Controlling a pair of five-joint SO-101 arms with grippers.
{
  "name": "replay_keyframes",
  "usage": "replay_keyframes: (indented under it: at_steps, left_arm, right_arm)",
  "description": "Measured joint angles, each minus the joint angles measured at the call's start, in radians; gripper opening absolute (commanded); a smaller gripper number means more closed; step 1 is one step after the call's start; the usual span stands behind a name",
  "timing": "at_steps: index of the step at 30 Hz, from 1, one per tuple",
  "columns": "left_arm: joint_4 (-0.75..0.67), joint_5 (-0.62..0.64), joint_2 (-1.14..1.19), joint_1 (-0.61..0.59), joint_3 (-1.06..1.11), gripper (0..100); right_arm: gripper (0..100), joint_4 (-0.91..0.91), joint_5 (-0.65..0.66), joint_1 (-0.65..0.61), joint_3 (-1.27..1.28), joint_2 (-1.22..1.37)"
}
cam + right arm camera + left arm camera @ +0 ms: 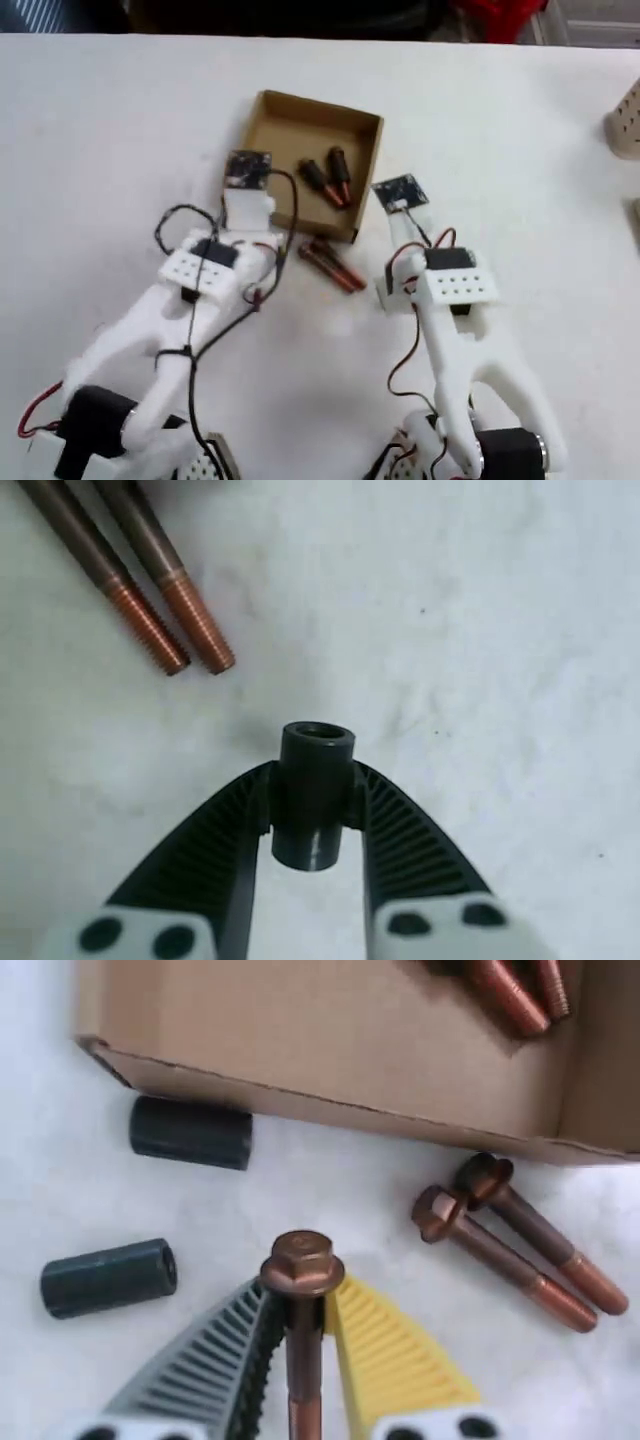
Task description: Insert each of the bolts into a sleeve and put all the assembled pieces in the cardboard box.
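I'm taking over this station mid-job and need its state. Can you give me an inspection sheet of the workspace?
Surface: white table.
Job's things: cardboard box holds two assembled pieces; two loose bolts lie on the table beside it; two free sleeves lie outside the box.
Clutter: nothing seen.
Grippers: left gripper shut on a bolt; right gripper shut on a sleeve.
Cables: black cable runs along the left arm; red wires along the right arm.
Surroundings: pale perforated block at the table's edge.
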Motion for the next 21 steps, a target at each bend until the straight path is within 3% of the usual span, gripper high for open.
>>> replay_keyframes:
  at_steps: [6,15,21]
  left_arm:
    - [-0.035,0.0,-0.002,-0.025,0.0,2]
    - [-0.206,-0.006,-0.002,-0.11,0.066,2]
    - [-0.236,-0.141,-0.002,-0.114,0.074,2]
  right_arm:
    - [1.7,-0.143,-0.176,-0.087,0.04,0.0]
    - [1.7,-0.227,-0.195,-0.341,0.069,0.0]
    - [1.7,-0.295,-0.195,-0.428,0.069,0.0]
